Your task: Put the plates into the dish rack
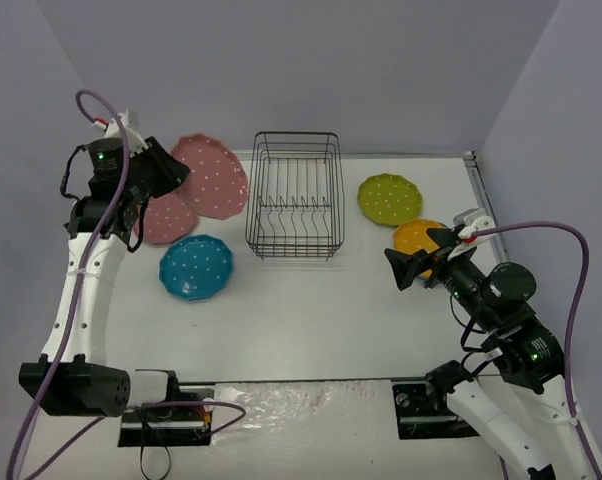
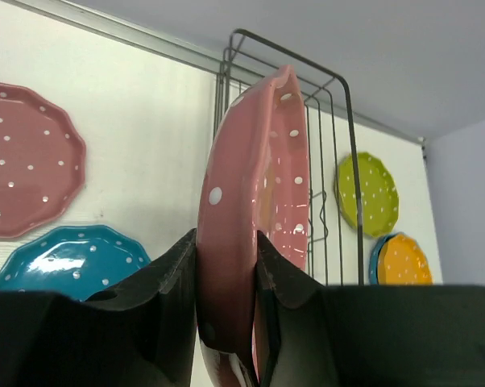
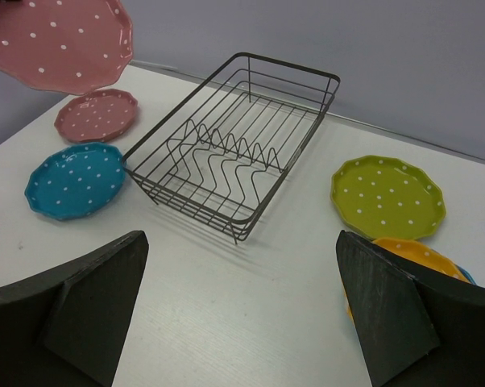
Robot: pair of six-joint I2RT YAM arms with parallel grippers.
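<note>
The left hand (image 2: 226,242) pinches a pink plate (image 2: 254,185) on edge, the rim clamped between its fingers (image 2: 170,278). The dish rack (image 2: 331,161) stands just beyond the plate. The right hand (image 3: 241,242) is spread wide and holds nothing, with the rack straight ahead of it. The lime green plate (image 3: 387,196) and orange plate (image 3: 412,251) lie on the bench (image 3: 250,306) ahead to its right. The left wrist view shows a blue rim (image 2: 375,258) under the orange plate, which the top view hides behind the right hand.

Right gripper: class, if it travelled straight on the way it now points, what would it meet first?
Probably the dish rack, at its near corner, which sits centred ahead of the open right gripper; depth is unclear.
</note>
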